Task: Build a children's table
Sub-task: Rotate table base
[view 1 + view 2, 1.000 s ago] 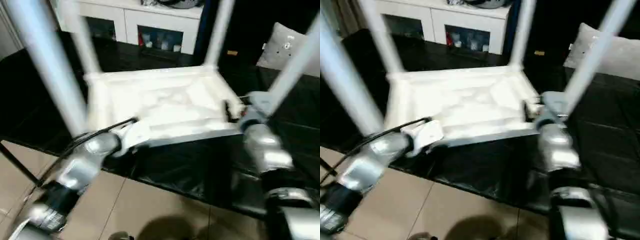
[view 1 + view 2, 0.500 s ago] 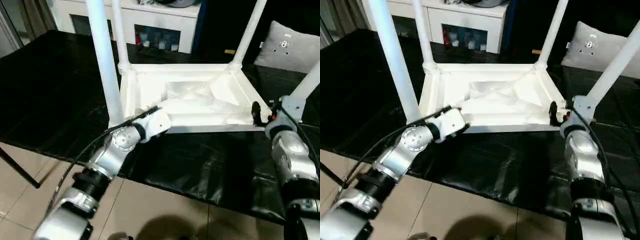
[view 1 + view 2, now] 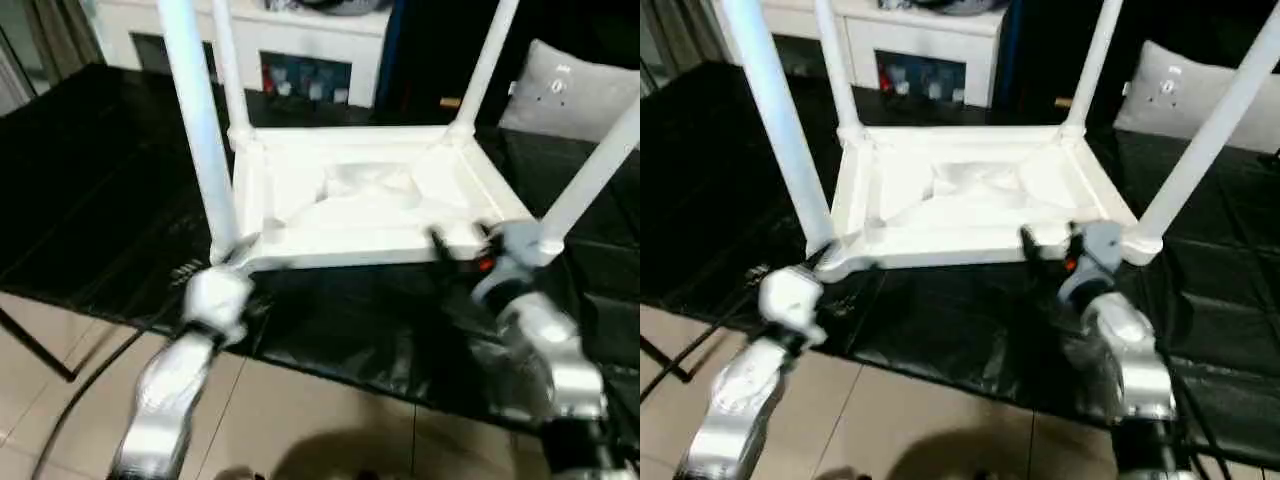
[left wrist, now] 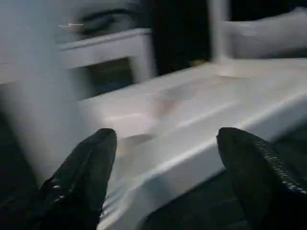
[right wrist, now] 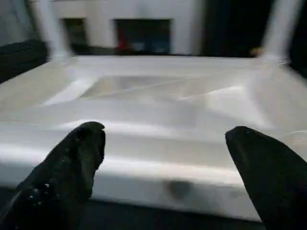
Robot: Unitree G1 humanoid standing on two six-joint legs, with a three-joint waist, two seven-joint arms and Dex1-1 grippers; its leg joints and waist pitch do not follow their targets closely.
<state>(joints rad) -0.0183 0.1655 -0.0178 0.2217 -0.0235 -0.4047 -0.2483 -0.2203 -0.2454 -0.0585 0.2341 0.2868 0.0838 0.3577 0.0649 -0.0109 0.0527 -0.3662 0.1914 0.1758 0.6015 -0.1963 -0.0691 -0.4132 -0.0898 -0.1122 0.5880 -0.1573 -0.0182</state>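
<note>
Left gripper (image 4: 163, 158) lower left, fingers spread wide, empty, facing near rim. Right gripper (image 5: 168, 158) lower right, wide, empty. Children's table (image 3: 370, 200) upside down mid-frame on black surface (image 3: 90, 190), four legs up. White cabinet (image 3: 300, 45) top.

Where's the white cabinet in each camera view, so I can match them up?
Left eye: cabinet along the top edge, behind the tabletop.
Right eye: cabinet along the top edge, behind the tabletop.
Left wrist: cabinet beyond the tabletop's corner.
Right wrist: cabinet beyond the tabletop's far rim.
Shared landmark: the upturned tabletop.
</note>
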